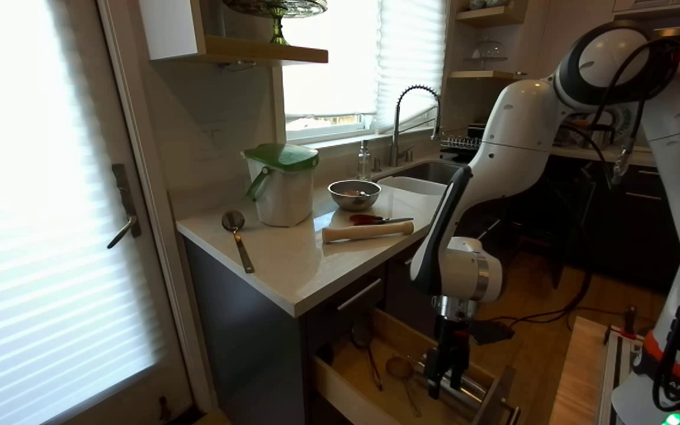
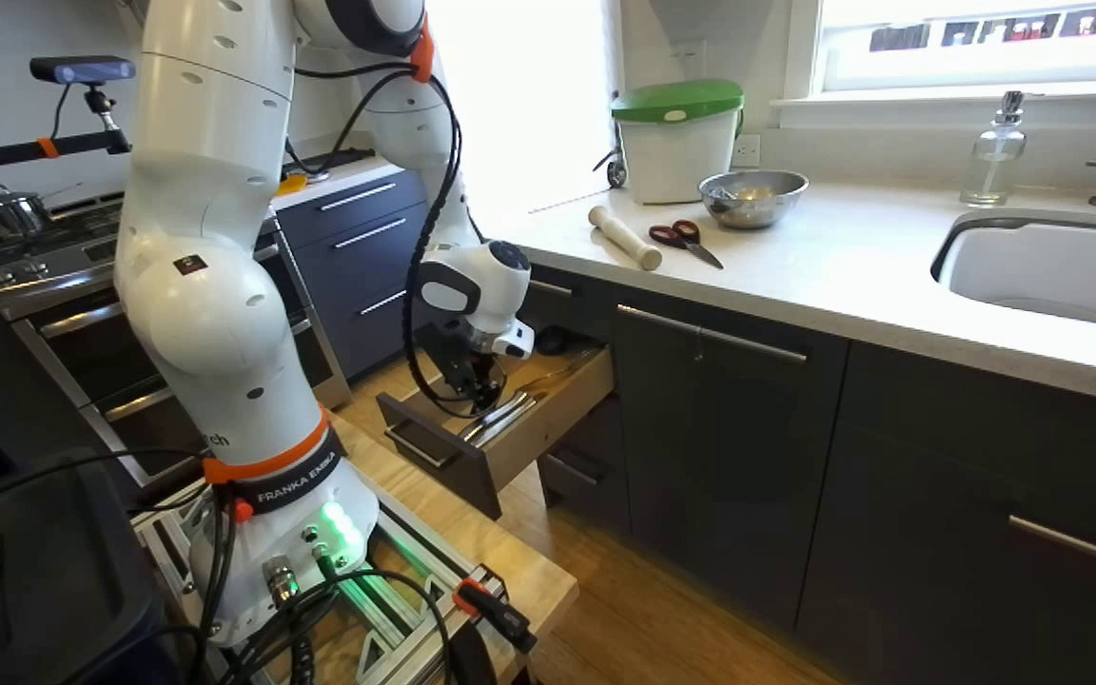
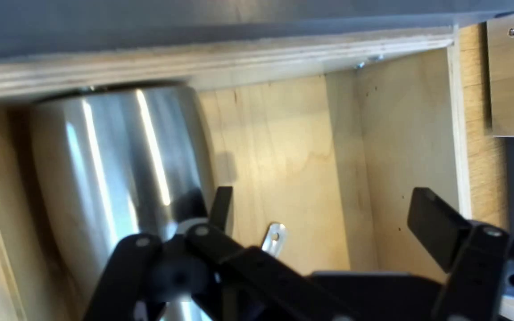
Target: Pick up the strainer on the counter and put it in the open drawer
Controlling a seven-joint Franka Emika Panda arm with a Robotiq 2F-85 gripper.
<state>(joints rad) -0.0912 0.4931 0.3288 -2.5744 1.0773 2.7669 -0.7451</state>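
Your gripper (image 3: 324, 214) points down into the open drawer (image 2: 557, 423), its fingers (image 3: 435, 227) spread wide. A strainer (image 1: 400, 369) lies on the drawer floor near the gripper, and a second, darker strainer (image 1: 362, 332) lies farther off, toward the counter (image 1: 301, 265). A shiny metal cylinder (image 3: 118, 169) is next to a finger; you cannot tell whether they touch. Up on the counter, well apart from your gripper, are scissors (image 2: 703, 253), a wooden rod (image 2: 624, 238), a bowl (image 2: 753, 205), a bin (image 2: 676, 157) and a round-headed utensil (image 1: 234, 221), ladle or strainer, too small to tell which.
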